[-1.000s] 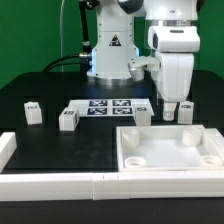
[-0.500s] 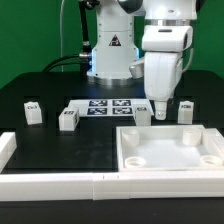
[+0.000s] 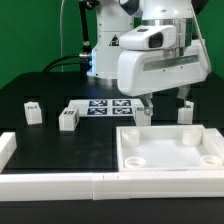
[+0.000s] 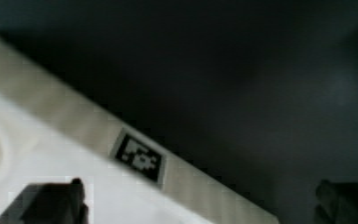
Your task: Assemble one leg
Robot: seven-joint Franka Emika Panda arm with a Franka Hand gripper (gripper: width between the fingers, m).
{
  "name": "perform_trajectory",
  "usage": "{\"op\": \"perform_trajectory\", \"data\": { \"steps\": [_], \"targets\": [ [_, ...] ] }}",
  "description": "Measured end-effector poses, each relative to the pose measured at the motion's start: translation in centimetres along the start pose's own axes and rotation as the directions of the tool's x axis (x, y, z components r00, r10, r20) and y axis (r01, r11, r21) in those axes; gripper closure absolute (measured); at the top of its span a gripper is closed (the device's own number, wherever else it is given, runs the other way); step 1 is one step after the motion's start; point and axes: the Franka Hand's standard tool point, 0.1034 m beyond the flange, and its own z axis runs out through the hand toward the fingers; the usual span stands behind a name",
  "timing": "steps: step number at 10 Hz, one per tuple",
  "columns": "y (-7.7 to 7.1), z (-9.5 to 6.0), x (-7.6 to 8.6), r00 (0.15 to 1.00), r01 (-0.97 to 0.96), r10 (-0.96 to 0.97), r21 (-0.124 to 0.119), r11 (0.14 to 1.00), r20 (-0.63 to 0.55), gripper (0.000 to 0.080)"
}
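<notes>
Now turned broadside, the arm [image 3: 160, 60] fills the upper right of the frame, where half a second ago it hung narrow and upright over the same spot. The legs, tray and marker board lie as before. Nearest the camera, a white rail [image 3: 60, 181] runs along the bottom edge, with open black table [image 3: 60, 145] behind it at lower left. At lower right sits the tray [image 3: 170, 160], its hollow showing moulded round sockets. Across the middle stand the left leg [image 3: 32, 112] and the second leg [image 3: 68, 119]. Past the marker board [image 3: 110, 107] come the third leg [image 3: 143, 117] and the right leg [image 3: 186, 113], both just under the arm. In the wrist view the gripper [image 4: 197, 200] has its fingers [image 4: 51, 200] spread apart, with the tray's tagged edge and dark table between them.
</notes>
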Motion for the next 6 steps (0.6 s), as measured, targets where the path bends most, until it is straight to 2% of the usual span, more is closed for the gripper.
{"op": "perform_trajectory", "data": {
  "steps": [1, 3, 6],
  "targets": [
    [-0.5, 0.1, -0.2, 0.989, -0.15, 0.15, 0.009, 0.989, -0.002, 0.0151],
    [-1.5, 0.4, -0.8, 0.913, -0.408, 0.408, 0.026, 0.913, 0.003, 0.0151],
    [-3.6, 0.8, -1.6, 0.737, -0.676, 0.675, 0.033, 0.737, 0.036, 0.0151]
  ]
}}
